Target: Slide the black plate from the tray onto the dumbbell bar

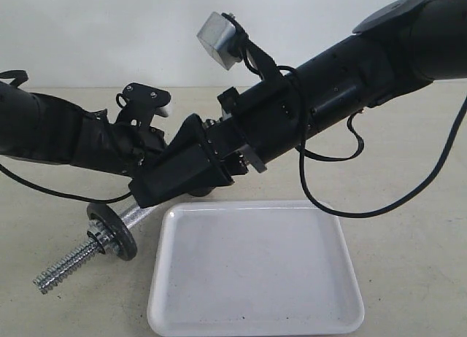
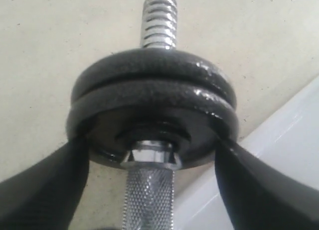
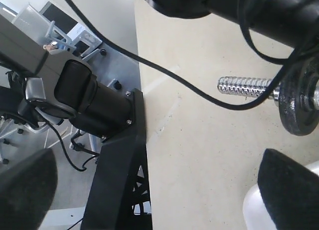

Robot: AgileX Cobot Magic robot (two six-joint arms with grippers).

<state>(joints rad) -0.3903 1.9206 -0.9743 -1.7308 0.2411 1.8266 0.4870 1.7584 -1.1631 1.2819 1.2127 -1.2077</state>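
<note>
The dumbbell bar (image 1: 62, 270) lies left of the white tray (image 1: 255, 271), which holds nothing. Two black plates sit pressed together on the bar, an outer one (image 2: 149, 63) toward the threaded end and an inner one (image 2: 149, 98) against the collar; the exterior view mostly hides them behind my right gripper. My left gripper (image 2: 150, 143) is open, its fingers (image 2: 45, 190) standing either side of the knurled handle (image 2: 148, 200) with a gap, tips near the inner plate's rim. My right gripper (image 1: 146, 191) reaches across above the handle, open and holding nothing (image 3: 157, 158).
The right arm crosses above the tray's far edge with a loose cable (image 1: 328, 198) hanging beside it. In the right wrist view, the table edge (image 3: 142, 140) and a black arm base (image 3: 114, 155) lie beyond the bar's threaded end (image 3: 244, 85).
</note>
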